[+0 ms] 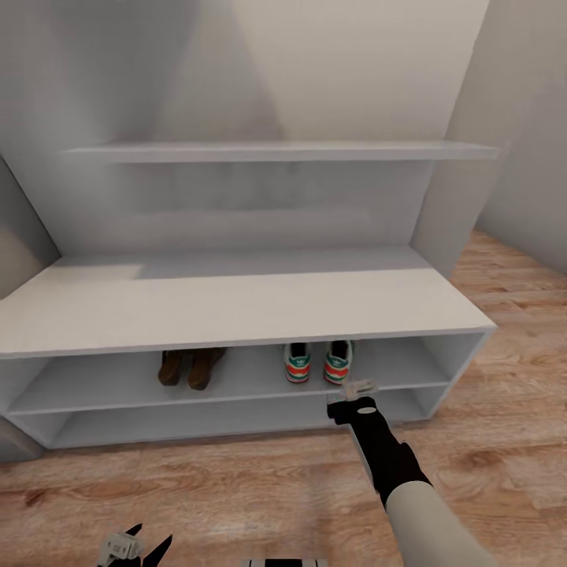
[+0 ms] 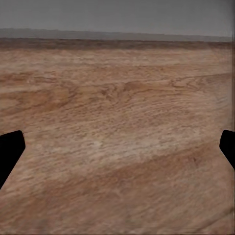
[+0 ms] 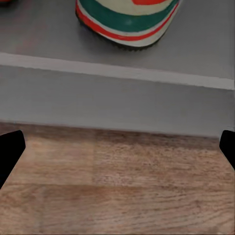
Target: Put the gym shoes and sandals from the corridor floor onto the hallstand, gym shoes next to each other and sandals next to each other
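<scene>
Currently the hallstand fills the head view: flat top bare, one floating shelf on the back panel above it, two open shelves in the low base.

Both pairs sit on the upper of the two base shelves, heels facing out. The two sandals are left of centre, side by side and touching or nearly so. The two gym shoes are right of centre, side by side with a small gap between them. Sandals and gym shoes are well apart from each other on the same shelf.

Right arm reaches forward; right gripper sits just in front of the shelf edge, directly before the right-hand gym shoe, not touching it. In the right wrist view the fingertips stand wide apart at the frame edges with nothing between them: spread, empty. That view looks at a shoe heel on the shelf, the shelf's front edge, and corridor floor below.

Left gripper hangs low near the floor, well away from the hallstand. Left wrist view shows its fingertips wide apart over bare wood planks: spread, empty.
</scene>
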Robot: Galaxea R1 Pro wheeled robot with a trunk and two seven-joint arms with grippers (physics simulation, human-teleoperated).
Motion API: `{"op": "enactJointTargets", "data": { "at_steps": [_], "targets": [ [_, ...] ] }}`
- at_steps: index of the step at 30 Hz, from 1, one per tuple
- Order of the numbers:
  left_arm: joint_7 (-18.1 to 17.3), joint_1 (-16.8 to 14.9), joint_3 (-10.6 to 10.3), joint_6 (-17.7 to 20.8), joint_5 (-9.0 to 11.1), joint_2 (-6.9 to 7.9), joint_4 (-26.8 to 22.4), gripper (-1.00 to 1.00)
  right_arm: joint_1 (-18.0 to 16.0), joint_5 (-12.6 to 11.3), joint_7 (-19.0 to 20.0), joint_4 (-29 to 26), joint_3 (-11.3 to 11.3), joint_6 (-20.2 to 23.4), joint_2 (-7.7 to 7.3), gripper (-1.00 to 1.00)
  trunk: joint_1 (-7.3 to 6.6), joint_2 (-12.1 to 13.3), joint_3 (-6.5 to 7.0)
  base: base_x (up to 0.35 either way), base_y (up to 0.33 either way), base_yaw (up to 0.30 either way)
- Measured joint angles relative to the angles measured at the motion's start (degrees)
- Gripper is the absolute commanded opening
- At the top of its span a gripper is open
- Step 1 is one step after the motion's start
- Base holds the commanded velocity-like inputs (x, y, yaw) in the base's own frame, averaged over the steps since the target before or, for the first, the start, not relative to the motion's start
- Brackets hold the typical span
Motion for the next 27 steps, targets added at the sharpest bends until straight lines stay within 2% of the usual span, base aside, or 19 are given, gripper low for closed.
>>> {"op": "enactJointTargets", "data": {
  "at_steps": [19,27],
  "targets": [
    [0.0,0.0,0.0,0.0,0.0,0.0,0.0,1.0,0.0,0.1,0.0,0.4,0.0,0.0,0.0,1.0,0.0,0.0,0.0,-0.329,0.0,0.0],
    [-0.1,0.0,0.0,-0.1,0.0,0.06,0.0,1.0,0.0,0.1,0.1,2.5,-0.1,-0.7,0.0,1.0,-0.03,0.0,0.0,-0.073,0.0,0.0]
  ]
}}
